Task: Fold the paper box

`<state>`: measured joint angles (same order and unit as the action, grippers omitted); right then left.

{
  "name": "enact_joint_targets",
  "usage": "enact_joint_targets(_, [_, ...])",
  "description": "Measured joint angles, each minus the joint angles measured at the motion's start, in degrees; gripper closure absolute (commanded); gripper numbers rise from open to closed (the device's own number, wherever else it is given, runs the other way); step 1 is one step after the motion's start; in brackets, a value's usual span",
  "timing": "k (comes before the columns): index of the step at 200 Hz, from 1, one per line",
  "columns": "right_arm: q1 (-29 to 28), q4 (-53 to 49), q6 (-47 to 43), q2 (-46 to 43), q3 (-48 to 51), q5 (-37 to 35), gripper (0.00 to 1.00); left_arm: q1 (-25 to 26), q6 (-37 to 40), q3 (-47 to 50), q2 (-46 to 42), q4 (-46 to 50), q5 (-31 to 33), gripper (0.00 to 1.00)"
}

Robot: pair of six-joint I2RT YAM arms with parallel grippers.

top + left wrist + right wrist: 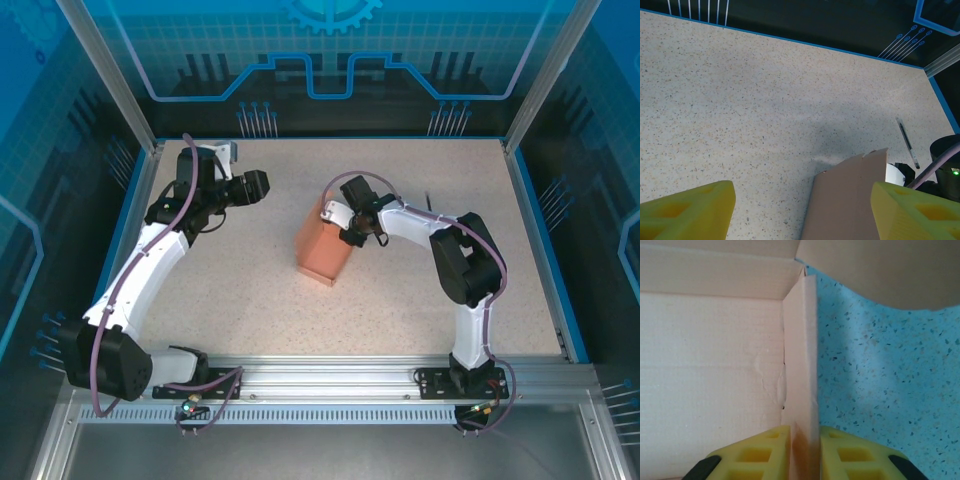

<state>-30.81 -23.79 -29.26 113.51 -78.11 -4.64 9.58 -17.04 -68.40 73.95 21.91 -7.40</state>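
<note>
The paper box [323, 245] stands near the middle of the table [240, 290]. The right arm bends up from its base and reaches back toward 9 o'clock. The right gripper [345, 224] meets the box at its 2 o'clock corner. Its yellow fingers [765, 452] squeeze one thin wall of the box between them. The left arm stretches far up the table, then turns toward 3 o'clock. The left gripper [262, 185] hangs near the box, at its 10 o'clock side, not touching it. Its fingers [690, 212] are spread wide with nothing in them. A thin dark stick [907, 142] lies past the box.
</note>
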Motion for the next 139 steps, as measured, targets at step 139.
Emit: enact_joint_targets(139, [-0.1,-0.7,-0.2,0.6,-0.6,-2.5,0.90,0.0,0.0,0.0,0.0,0.0,-0.5,0.27])
